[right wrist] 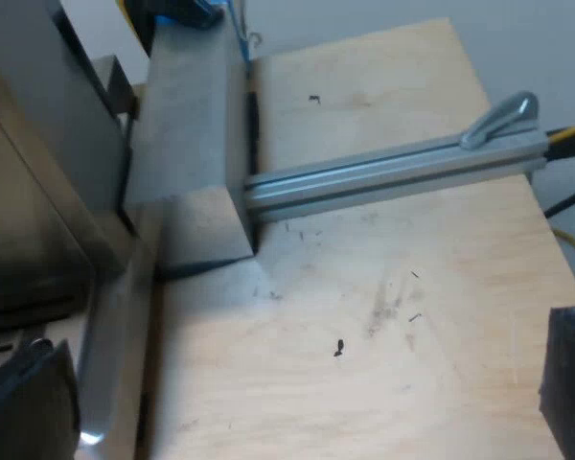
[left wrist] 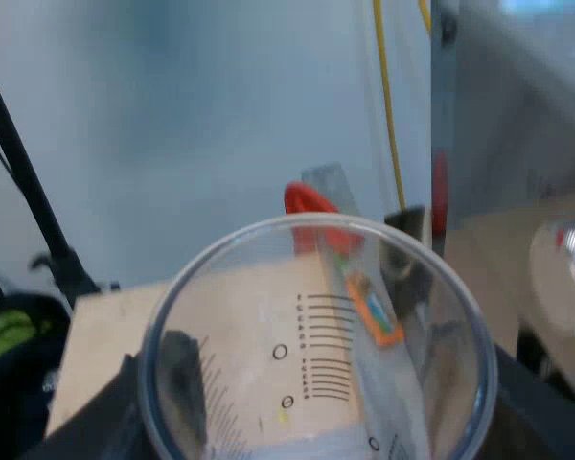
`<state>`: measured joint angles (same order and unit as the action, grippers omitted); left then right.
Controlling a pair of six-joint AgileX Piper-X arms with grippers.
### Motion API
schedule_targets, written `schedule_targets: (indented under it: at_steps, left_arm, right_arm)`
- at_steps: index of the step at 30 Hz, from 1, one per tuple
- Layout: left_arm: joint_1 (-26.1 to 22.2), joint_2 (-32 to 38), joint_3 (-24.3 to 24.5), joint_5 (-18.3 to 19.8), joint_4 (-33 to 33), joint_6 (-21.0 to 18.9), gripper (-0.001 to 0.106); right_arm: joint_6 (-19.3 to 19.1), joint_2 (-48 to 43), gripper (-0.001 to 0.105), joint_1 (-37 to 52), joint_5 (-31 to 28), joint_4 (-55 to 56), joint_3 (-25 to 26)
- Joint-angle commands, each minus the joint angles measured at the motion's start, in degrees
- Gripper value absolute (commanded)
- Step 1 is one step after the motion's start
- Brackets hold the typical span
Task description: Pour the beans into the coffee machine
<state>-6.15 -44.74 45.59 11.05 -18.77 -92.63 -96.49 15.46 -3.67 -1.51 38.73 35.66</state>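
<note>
The left gripper (left wrist: 316, 412) is clenched on the measuring glass (left wrist: 316, 316). One black finger (left wrist: 177, 379) shows through the clear wall, and the other bears on the opposite side. The glass's open rim points back toward the wrist, with graduation marks on its wall. A red part (left wrist: 307, 201) lies beyond the rim, over the wooden table (left wrist: 105, 326).

The right gripper (right wrist: 297, 402) is released, its fingers (right wrist: 570, 383) spread wide above the table. Ahead of it lie an aluminium rail (right wrist: 393, 172) and the espresso machine (right wrist: 38, 220), of which the metal side shows.
</note>
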Motion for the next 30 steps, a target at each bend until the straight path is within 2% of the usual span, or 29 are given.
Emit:
schedule_targets:
  at_steps: [1, 2, 6, 9, 13, 18, 25, 30]
  left_arm:
    - [-0.04, 0.13, 3.45, 0.41, -2.71, 0.1, 0.029]
    - [-0.04, 0.01, 4.17, 0.41, -3.36, 0.1, 0.029]
    - [-0.04, -2.58, 9.45, 1.36, -8.92, -0.16, 0.044]
    - [-0.04, -4.53, 14.15, 2.12, -11.13, -0.52, 0.047]
    - [-0.04, -5.46, 18.23, 2.51, -11.43, -0.52, 0.045]
    - [-0.04, -5.48, 19.91, 3.65, -10.78, -0.52, 0.031]
    - [-0.04, -5.69, 20.14, 5.17, -10.32, -0.52, 0.032]
    - [-0.04, -7.41, 22.1, 6.64, -10.4, -0.63, 0.031]
  right_arm:
    - [0.31, -0.21, 0.104, -0.01, 0.53, -0.4, 1.27]
    - [0.31, -0.21, 0.104, -0.01, 0.7, -0.4, 1.69]
    - [0.31, -0.21, 0.104, -0.01, 2.3, -0.4, 2.52]
    - [0.31, -0.21, 0.104, -0.01, 2.28, -0.4, 2.49]
    - [0.31, -0.21, 0.104, -0.01, 2.28, -0.4, 2.49]
    - [0.31, -0.21, 0.104, -0.01, 2.28, -0.4, 2.49]
    - [0.31, -0.21, 0.104, -0.01, 2.28, -0.4, 2.49]
    - [0.76, -0.21, 0.104, -0.01, 2.28, -0.4, 2.49]
